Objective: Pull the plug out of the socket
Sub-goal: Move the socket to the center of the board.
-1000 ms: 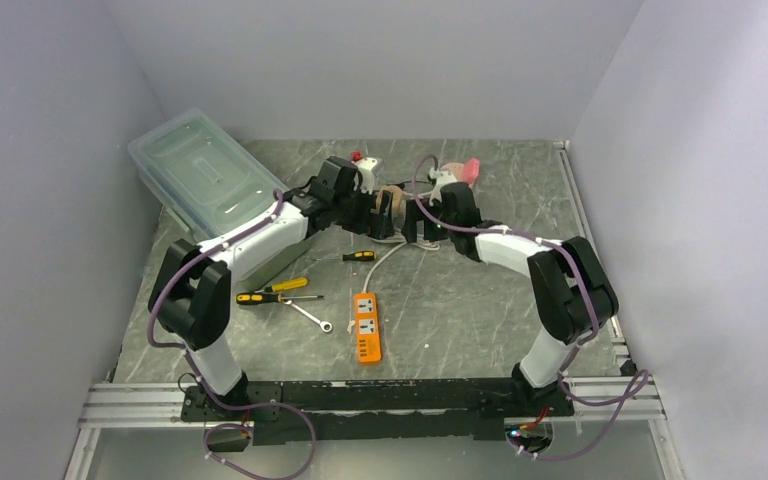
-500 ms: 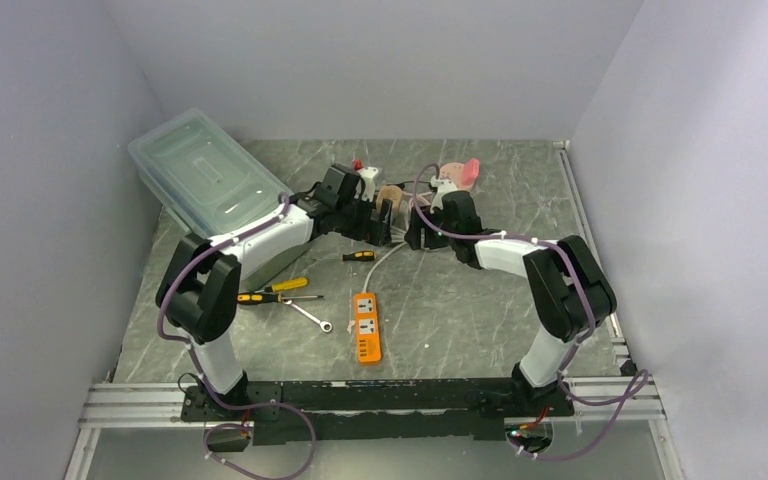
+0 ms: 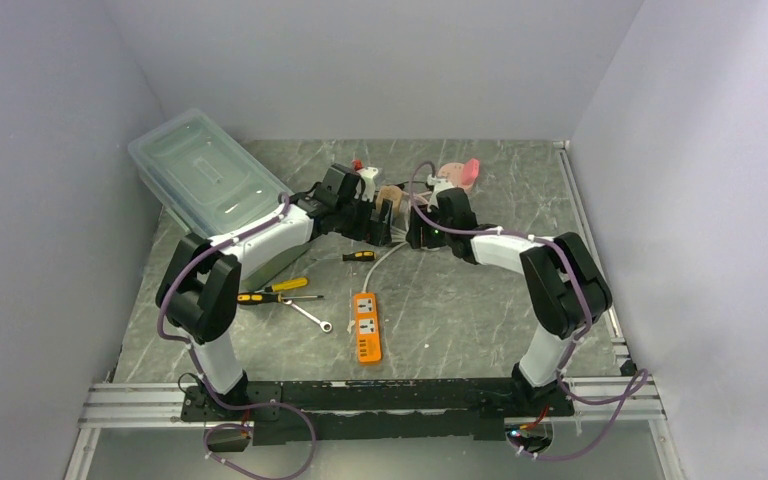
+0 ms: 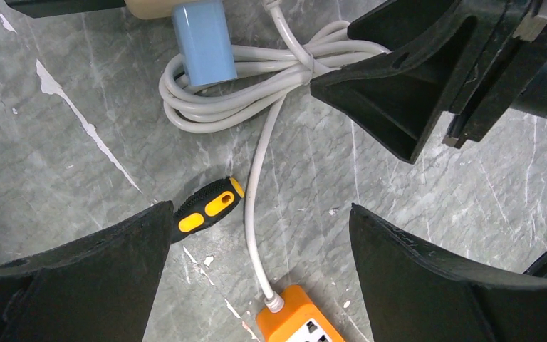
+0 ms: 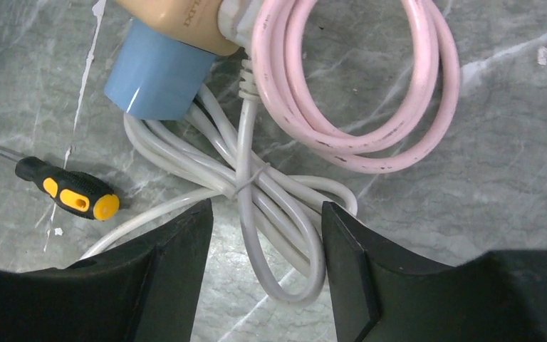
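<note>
Where the left wrist view looks down, the whitish plug's cable end shows beside the blue-ended beige tool (image 4: 153,8). My left pincer (image 4: 260,210) hangs fully spread below the plug and holds nothing. The screwdriver (image 4: 206,206) and the orange power strip (image 4: 295,320) lie lower again.

From the right wrist view, my right pincer (image 5: 265,206) sits below and right of the plug, half-spread astride the tied white cable (image 5: 253,187) but not yet pinching it. The pink cable (image 5: 356,85) coils to the plug's right.

I judge the cord a poor hold. I'd rather brace the socket with one pincer, pinch the plug body with the other, and pull straight out.

On the top view, both wrists hide the plug.
</note>
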Robot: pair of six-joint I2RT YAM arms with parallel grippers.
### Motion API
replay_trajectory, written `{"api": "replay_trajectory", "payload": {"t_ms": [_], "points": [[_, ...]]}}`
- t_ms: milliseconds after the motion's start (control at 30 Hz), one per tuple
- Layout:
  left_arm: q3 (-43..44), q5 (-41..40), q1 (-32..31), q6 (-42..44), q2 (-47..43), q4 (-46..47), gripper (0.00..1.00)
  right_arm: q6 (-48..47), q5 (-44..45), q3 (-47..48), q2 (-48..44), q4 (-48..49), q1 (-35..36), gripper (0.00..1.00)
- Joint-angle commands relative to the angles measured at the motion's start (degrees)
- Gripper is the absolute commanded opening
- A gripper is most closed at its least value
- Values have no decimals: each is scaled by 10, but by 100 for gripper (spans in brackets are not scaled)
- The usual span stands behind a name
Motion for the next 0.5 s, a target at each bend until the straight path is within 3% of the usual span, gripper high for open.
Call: {"api": "replay_trajectory", "payload": {"t_ms": [0, 167, 467], "points": [[15, -3, 0, 7, -24, 1, 97, 5, 2, 28, 18, -43, 25, 58], [19, -10, 0, 12, -31, -5, 97, 32, -27, 25, 9, -64, 32, 52], [22, -7, 1, 12, -43, -3, 97, 60, -70, -45, -74, -63, 59, 51]]}}
